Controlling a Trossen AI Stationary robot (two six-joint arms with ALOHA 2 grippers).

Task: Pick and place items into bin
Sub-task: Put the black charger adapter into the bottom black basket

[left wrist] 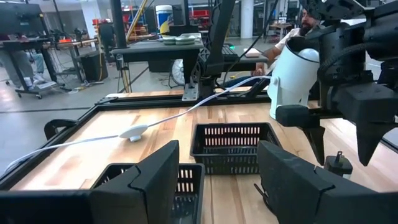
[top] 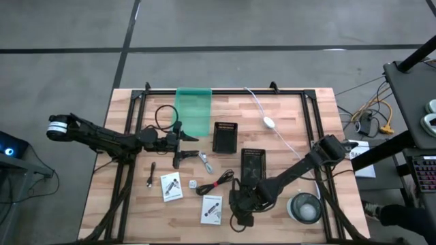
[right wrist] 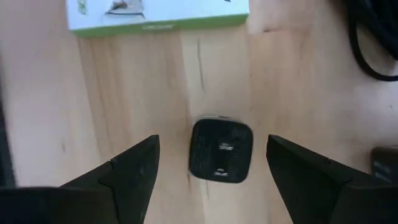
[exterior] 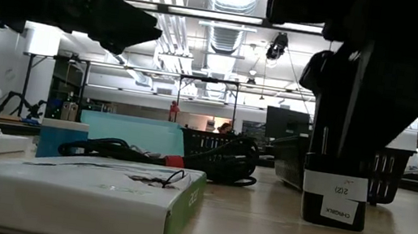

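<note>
White packet (right wrist: 155, 14) (beside black cube (right wrist: 221, 150)).

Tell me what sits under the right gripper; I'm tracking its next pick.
A small black cube lies on the bare wood table between the open right gripper's fingers, untouched. A white packet lies beyond. The cube's underside is hidden.

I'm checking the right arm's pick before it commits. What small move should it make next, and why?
Probably lower straight down and close. The right gripper is open, with the small black block lying on the table between its fingers, apparently not yet gripped. A white packet lies apart from it, so closing should catch only the block.
</note>
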